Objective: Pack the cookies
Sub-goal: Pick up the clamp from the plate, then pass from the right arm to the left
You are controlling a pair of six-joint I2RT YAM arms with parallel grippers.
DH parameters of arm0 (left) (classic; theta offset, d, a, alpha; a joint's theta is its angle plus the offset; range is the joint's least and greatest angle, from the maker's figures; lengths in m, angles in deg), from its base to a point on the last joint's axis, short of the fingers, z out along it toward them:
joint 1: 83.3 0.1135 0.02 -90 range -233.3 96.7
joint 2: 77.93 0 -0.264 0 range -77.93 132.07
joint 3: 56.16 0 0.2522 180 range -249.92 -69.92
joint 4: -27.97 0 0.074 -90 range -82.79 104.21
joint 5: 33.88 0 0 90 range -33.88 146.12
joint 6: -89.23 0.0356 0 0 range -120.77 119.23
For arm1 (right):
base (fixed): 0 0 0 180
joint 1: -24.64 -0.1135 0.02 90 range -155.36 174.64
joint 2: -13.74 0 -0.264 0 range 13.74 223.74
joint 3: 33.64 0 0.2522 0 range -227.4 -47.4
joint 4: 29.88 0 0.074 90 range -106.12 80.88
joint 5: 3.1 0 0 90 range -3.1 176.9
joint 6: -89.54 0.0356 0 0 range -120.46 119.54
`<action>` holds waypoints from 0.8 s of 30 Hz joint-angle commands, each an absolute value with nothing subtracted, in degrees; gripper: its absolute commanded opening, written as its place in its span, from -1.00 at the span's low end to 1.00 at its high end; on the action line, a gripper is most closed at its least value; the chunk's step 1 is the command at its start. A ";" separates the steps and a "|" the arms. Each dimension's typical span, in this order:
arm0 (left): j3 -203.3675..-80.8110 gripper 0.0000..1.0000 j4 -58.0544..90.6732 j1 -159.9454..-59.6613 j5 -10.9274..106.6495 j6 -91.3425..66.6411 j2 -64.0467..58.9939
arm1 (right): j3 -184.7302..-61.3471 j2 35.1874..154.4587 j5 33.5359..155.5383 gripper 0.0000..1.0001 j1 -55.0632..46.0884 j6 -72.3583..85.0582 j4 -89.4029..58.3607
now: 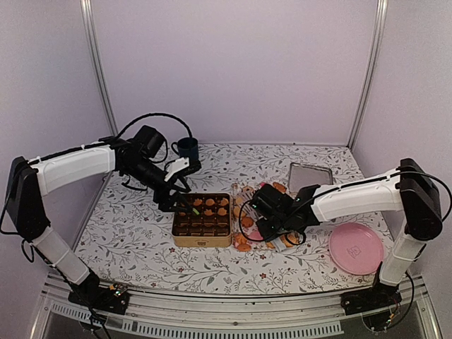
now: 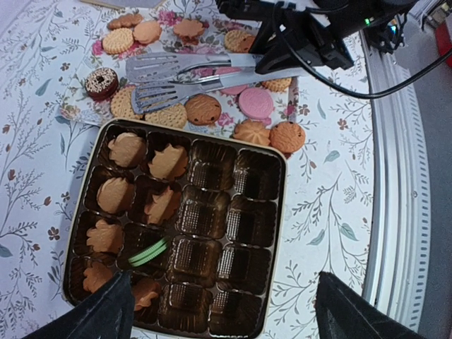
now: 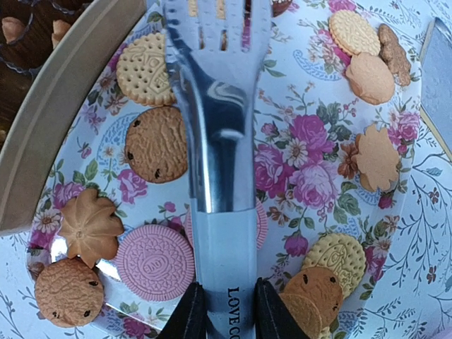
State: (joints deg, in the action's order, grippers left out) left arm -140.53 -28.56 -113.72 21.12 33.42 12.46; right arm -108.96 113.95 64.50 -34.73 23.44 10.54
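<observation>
The gold tin point(image 1: 202, 239) holds a brown cell tray point(image 2: 212, 233). Several golden cookies point(image 2: 127, 150) fill its back cells, and a green cookie point(image 2: 148, 252) stands on edge in one cell. My left gripper point(image 2: 226, 318) is open and empty above the tin's left side; it also shows in the top view point(image 1: 182, 200). Loose cookies lie on a floral tray point(image 3: 311, 155), among them a pink one point(image 3: 154, 261) and a chocolate-chip one point(image 3: 155, 145). My right gripper point(image 3: 229, 311) is shut on steel tongs point(image 3: 215, 106) held over that tray point(image 1: 247, 191).
A dark blue mug point(image 1: 187, 147) stands at the back behind the left arm. A flat metal lid point(image 1: 309, 176) lies back right. A large pink plate point(image 1: 356, 248) sits front right. Walls close the table on three sides.
</observation>
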 commanded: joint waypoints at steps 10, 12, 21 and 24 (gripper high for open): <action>-145.31 0.78 -31.47 -118.76 22.15 38.33 15.93 | -108.96 107.36 63.09 -0.93 -34.99 23.72 9.57; -147.04 0.78 -32.46 -119.95 22.92 40.61 16.52 | -108.47 105.00 64.34 -0.95 -34.51 22.91 8.76; -150.54 0.70 -38.35 -127.04 41.05 57.24 15.01 | -105.08 93.30 79.49 -1.00 -29.30 15.98 4.88; -147.88 0.66 -33.09 -129.51 50.36 64.14 11.09 | -105.84 91.50 83.89 -1.00 -28.39 14.24 5.34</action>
State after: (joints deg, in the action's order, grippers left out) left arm -150.06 -35.75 -126.57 36.51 52.70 16.13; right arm -105.62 94.49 76.11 -29.49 17.86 7.57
